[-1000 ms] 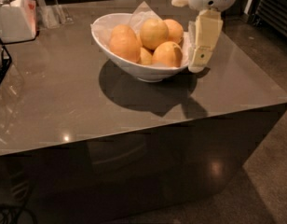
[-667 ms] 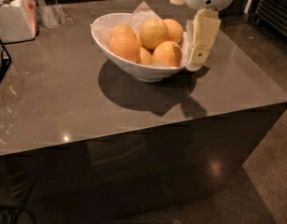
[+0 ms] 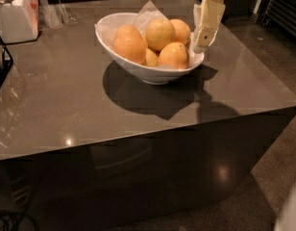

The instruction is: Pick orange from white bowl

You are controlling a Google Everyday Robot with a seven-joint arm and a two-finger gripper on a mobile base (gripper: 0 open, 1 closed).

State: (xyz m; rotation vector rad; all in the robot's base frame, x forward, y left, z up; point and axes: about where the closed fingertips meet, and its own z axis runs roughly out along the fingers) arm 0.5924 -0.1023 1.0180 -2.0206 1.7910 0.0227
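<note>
The white bowl [image 3: 138, 69] stands on the grey-brown table [image 3: 66, 105], toward its back, lined with crumpled white paper [image 3: 148, 13]. Several round yellowish-orange fruits fill it. A large orange [image 3: 160, 32] lies on top in the middle, with another [image 3: 129, 47] at the left, one [image 3: 173, 55] at the front right and one [image 3: 180, 30] at the back right. A smaller, yellower fruit [image 3: 150, 57] shows between them. My gripper [image 3: 202, 44] hangs down over the bowl's right rim, beside the right-hand oranges, with nothing visibly held.
A white boxy container [image 3: 16, 16] stands at the back left corner, with a clear object [image 3: 54, 8] beside it. A black wire frame [image 3: 0, 64] sits at the left edge. The table's front edge drops to a dark floor [image 3: 282, 167].
My gripper has risen a little at the bowl's right rim. The bowl and fruits have not moved.
</note>
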